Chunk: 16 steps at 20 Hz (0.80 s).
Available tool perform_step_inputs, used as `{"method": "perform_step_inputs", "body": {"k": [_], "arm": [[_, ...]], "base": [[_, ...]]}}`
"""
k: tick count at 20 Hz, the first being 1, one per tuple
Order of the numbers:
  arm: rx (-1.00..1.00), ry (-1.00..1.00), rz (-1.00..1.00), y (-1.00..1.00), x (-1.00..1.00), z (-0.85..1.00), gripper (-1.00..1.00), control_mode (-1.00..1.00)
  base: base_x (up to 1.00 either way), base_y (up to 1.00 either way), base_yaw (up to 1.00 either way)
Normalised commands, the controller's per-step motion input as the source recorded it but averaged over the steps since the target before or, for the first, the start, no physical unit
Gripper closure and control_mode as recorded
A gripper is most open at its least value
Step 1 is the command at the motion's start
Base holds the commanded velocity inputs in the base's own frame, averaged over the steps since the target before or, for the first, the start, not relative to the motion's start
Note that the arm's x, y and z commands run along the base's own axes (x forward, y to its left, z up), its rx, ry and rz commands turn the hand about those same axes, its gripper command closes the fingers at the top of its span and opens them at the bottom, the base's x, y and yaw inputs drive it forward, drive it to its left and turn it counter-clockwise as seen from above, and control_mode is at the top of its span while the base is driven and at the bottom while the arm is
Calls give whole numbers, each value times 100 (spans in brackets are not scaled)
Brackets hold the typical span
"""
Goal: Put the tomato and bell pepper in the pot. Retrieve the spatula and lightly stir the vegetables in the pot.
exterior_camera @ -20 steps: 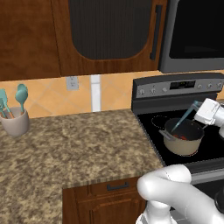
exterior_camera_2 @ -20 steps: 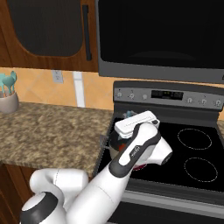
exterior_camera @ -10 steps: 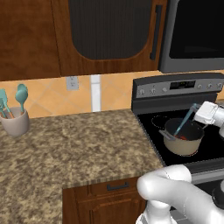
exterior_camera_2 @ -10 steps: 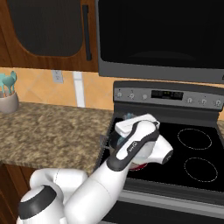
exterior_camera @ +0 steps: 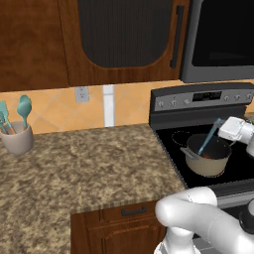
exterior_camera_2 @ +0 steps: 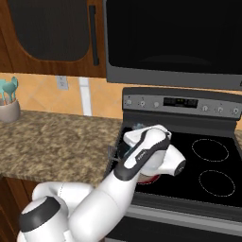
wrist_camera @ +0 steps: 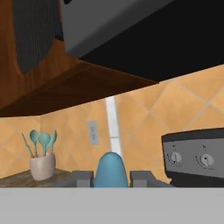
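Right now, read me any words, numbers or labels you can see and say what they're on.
None can be read.
Stove display: lit marks, too blurred to read.
Stove knobs: no legible markings.
Utensil holder: plain, no label.

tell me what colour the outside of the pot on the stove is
Cream-beige sides on the pot, with a grey metal rim and a dark inside; the left base view shows it best.

Cream pot point(exterior_camera: 208, 161), light-blue spatula point(exterior_camera: 209, 137)

Even, flat rendered light; soft shadows, no glare, sharp throughout.
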Motion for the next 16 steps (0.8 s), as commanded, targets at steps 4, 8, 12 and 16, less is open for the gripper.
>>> {"method": "perform_step_inputs", "body": {"k": [4,8,12,16], "arm": [[-1,-1,0,6,30,0,100,-100],[-11,-3,0,-11,3,-10,100,-100],[-14,-2,0,-39,-7,-5,100,-100],[-14,-7,0,-23,-1,-6,100,-100]], "base": [[0,0,0],[0,0,0],[0,0,0],[0,0,0]]}}
